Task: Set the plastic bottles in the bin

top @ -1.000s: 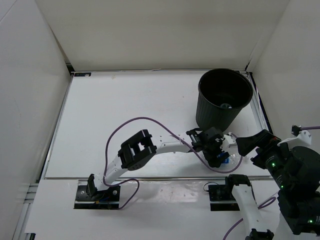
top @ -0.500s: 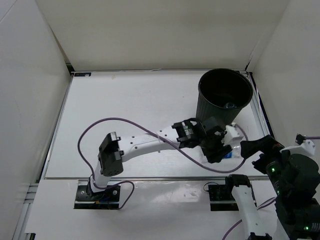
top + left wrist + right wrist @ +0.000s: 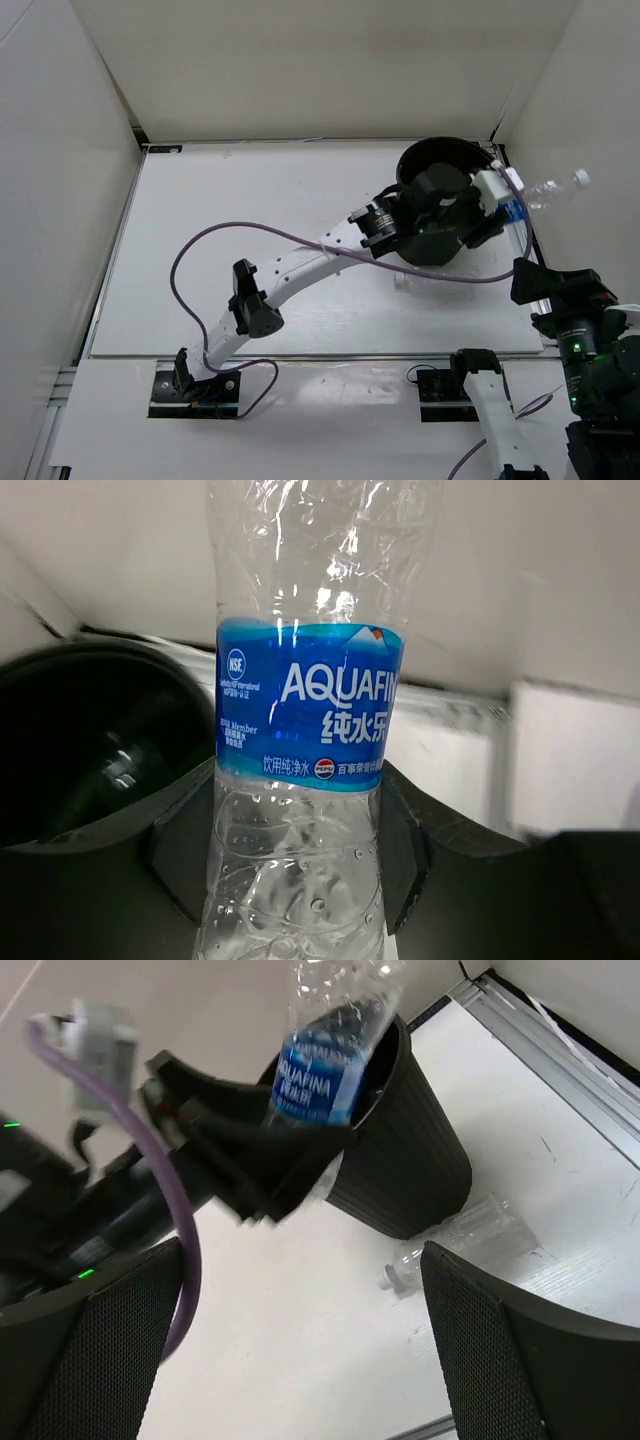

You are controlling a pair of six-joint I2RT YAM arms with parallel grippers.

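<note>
My left gripper (image 3: 492, 203) is shut on a clear bottle with a blue label (image 3: 530, 195) and holds it above the right rim of the black bin (image 3: 420, 160). In the left wrist view the bottle (image 3: 310, 710) stands between the fingers (image 3: 400, 850), with the bin's dark inside (image 3: 90, 730) to the left. A plain clear bottle (image 3: 460, 1240) lies on the table against the bin's base (image 3: 400, 1160). My right gripper (image 3: 300, 1350) is open and empty, low at the right (image 3: 535, 283). The green bottle is out of view.
White walls close the table in on three sides. A purple cable (image 3: 250, 235) loops from the left arm across the table. A metal rail (image 3: 560, 1050) runs along the table's right edge beside the bin.
My left arm has raised the blue-label bottle from the table in front of the bin to above its rim. My right arm has moved slightly up and to the right.
</note>
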